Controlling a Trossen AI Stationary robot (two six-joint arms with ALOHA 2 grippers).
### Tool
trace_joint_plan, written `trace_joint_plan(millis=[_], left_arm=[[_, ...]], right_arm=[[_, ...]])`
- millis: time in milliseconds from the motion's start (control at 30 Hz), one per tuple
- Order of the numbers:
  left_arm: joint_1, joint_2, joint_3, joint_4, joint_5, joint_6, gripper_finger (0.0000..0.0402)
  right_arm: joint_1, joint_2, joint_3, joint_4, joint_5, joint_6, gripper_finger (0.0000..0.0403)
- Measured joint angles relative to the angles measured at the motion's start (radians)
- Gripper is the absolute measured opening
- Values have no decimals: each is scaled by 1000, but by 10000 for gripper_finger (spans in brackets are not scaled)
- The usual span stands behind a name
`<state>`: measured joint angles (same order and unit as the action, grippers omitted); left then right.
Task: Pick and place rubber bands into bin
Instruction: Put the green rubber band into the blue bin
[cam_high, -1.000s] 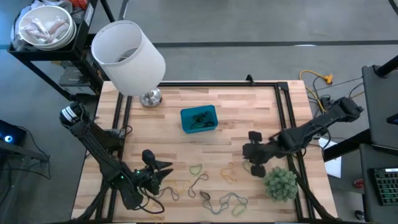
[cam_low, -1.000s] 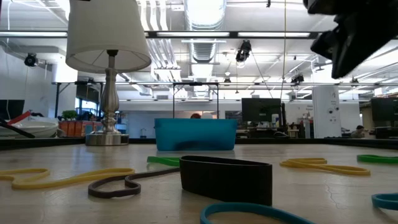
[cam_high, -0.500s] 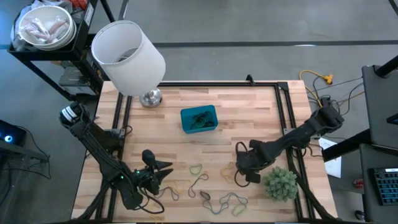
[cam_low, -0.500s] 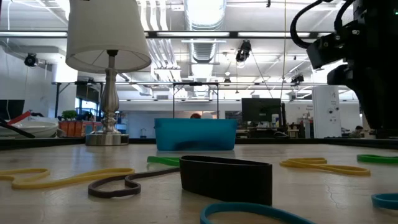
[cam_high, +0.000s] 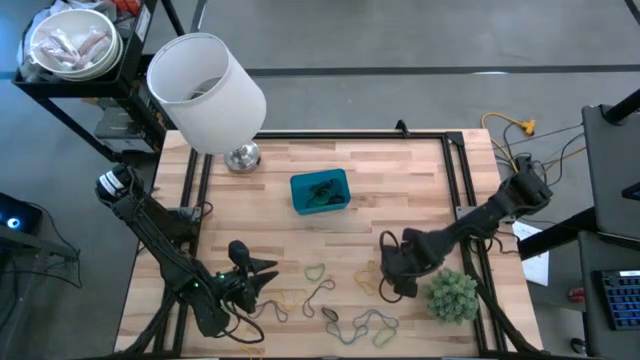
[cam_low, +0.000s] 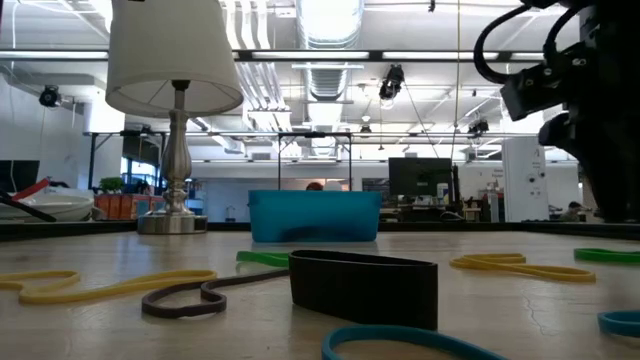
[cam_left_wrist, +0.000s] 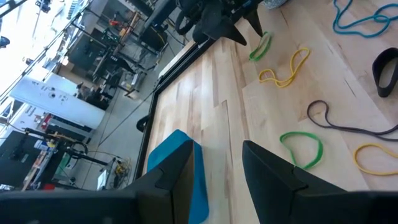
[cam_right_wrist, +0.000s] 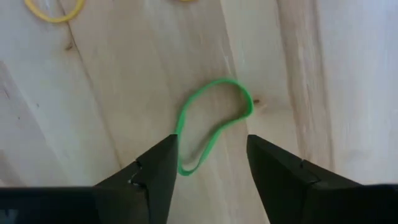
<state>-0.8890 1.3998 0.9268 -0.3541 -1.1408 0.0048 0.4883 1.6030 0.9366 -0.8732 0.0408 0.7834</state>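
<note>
Over a green rubber band (cam_right_wrist: 214, 124), right hand (cam_right_wrist: 211, 163) partly open, empty.

From above, the right gripper (cam_high: 384, 281) covers the green band beneath it, the bin's (cam_high: 297, 203) tangled contents are too small to sort, and the level view cuts off a teal band (cam_low: 410, 343).

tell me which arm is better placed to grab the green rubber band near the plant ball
Right. The right gripper is open directly over the green rubber band, fingers either side of it. The left gripper waits across the table, by the left edge.
</note>
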Motion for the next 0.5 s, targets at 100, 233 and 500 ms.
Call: trace_joint_plan(millis=[100,233,500], left_arm=[[0,0,0,0,0,0,121],[0,0,0,2,0,0,121],[0,0,-1,2,0,-1,121]], right_arm=[[10,15,-12,9,0,21,197],[16,45,-20,38,0,14,198],[16,78,-45,48,3,5,198]])
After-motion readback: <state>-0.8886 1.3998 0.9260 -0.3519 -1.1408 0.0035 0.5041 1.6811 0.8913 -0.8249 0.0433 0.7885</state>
